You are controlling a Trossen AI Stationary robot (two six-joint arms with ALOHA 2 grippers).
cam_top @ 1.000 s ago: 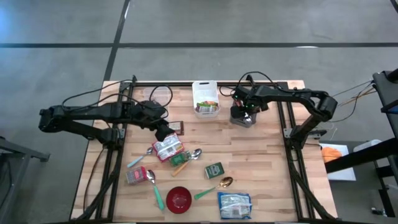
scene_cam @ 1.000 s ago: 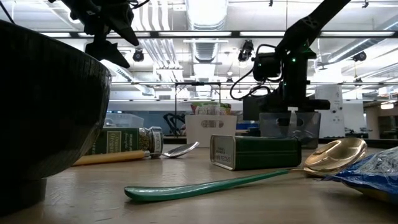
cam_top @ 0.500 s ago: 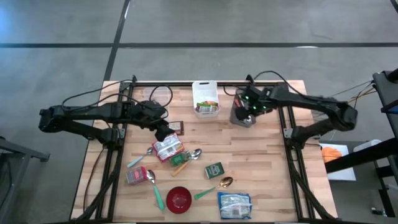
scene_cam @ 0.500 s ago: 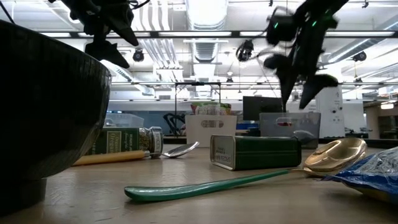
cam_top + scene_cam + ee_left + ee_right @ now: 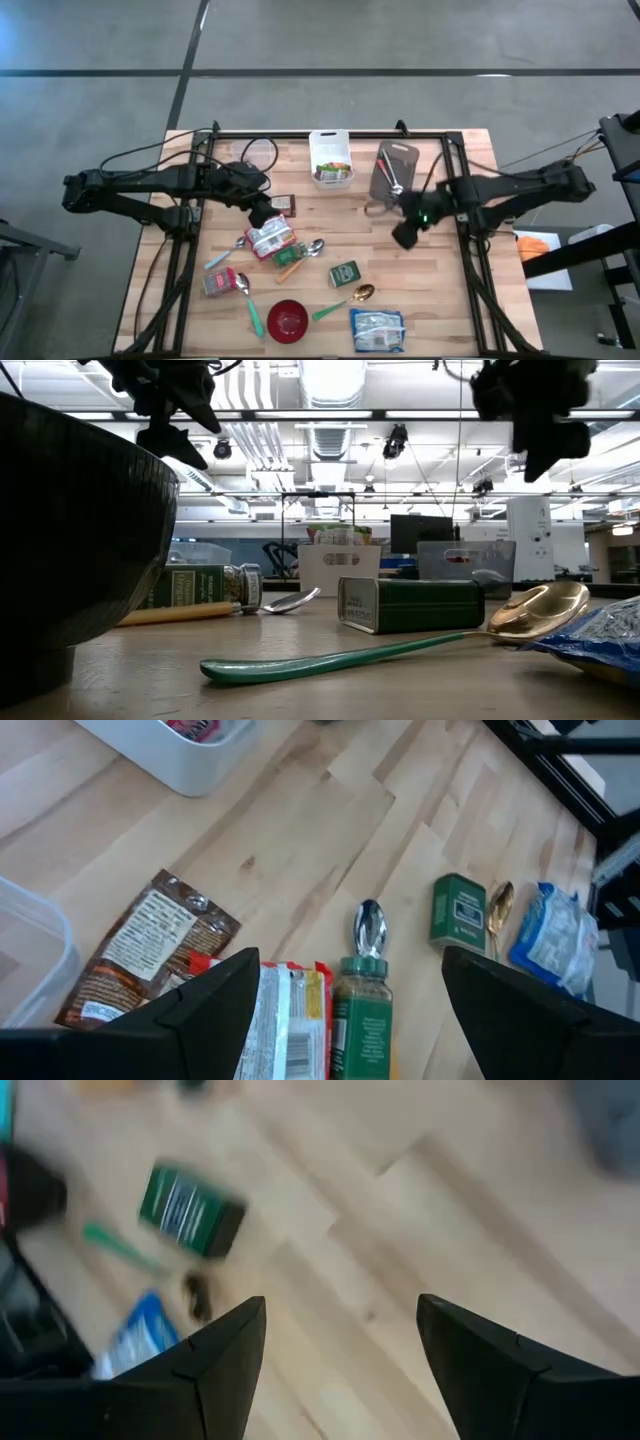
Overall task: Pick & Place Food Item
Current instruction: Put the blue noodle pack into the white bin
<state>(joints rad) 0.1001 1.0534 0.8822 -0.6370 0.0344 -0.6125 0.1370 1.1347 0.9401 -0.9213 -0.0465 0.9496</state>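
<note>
Food items lie on the wooden table: a red-and-white packet [image 5: 270,238], a brown packet [image 5: 285,205], a green spice jar [image 5: 365,1010], a green tin [image 5: 344,273] and a blue packet [image 5: 377,328]. A white bin [image 5: 331,158] with packets in it stands at the back middle. My left gripper [image 5: 262,212] hangs open above the red-and-white packet, with nothing between its fingers. My right gripper [image 5: 405,237] is open in the air over bare wood right of centre, in front of a grey container [image 5: 396,168].
A red bowl [image 5: 288,320], a gold spoon [image 5: 362,293], a silver spoon [image 5: 316,247] and green-handled spoons [image 5: 252,308] lie toward the near edge. A clear container stands at the back left. Black frame rails [image 5: 462,200] run along both table sides.
My right gripper has risen out of the grey container and swung toward the table's near edge, rolling as it went; it now hangs over bare wood. The container stands uncovered at the back. My left gripper has kept still.
</note>
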